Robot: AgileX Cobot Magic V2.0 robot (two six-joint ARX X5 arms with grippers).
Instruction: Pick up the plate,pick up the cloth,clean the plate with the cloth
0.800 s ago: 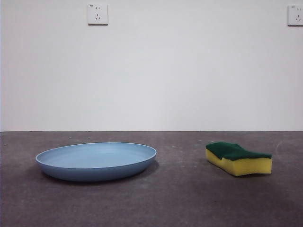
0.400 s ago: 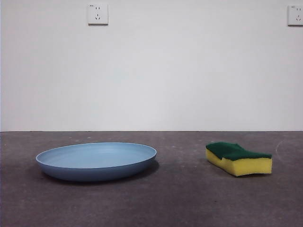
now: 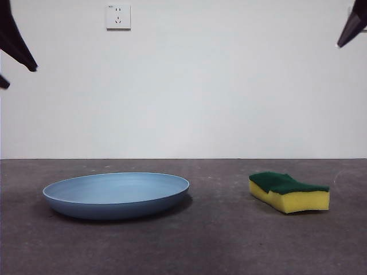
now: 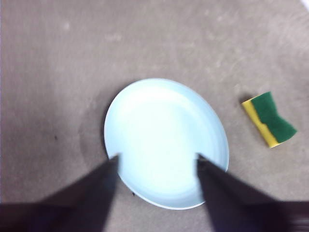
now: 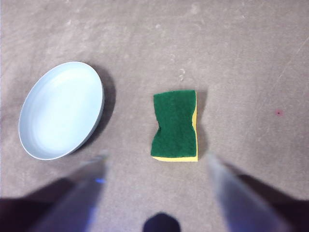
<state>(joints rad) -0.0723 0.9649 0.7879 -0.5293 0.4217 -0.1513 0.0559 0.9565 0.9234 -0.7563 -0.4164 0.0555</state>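
On the grey table [image 3: 206, 240], seen level from the front: the plate [image 3: 116, 195] sits flat at about 8 o'clock from picture centre, the cloth [image 3: 288, 192] (a yellow sponge, dark green scouring face up) at about 4 o'clock. The two are well apart, neither touched.

Both arms high. In the front view they show only as black tips at the top corners, roughly 10 and 2 o'clock. A wall socket [image 3: 118, 16] at 11 o'clock, of no concern.

Left gripper [image 4: 157, 162]: hangs above the plate [image 4: 164, 142], jaws spread wide, the plate's near rim showing between them. Holding nothing. Cloth [image 4: 269, 118] off toward 3 o'clock of the plate in that view.

Right gripper [image 5: 154, 162]: hangs above the cloth [image 5: 175, 124], jaws likewise spread, blurred, holding nothing. Plate [image 5: 62, 110] at 9 o'clock of the cloth there.

Step in hand, by my reading: the very start, with each arm lined up over its own target and no pick-up made yet.

Next move likely calls for:
- left arm down to the plate's rim; it lies flat and shallow, so one jaw must get under or over the raised edge rather than straddle the whole dish
- right arm straight down, jaws closing across the cloth's narrow waist
- sponge is soft, so a light squeeze should do.
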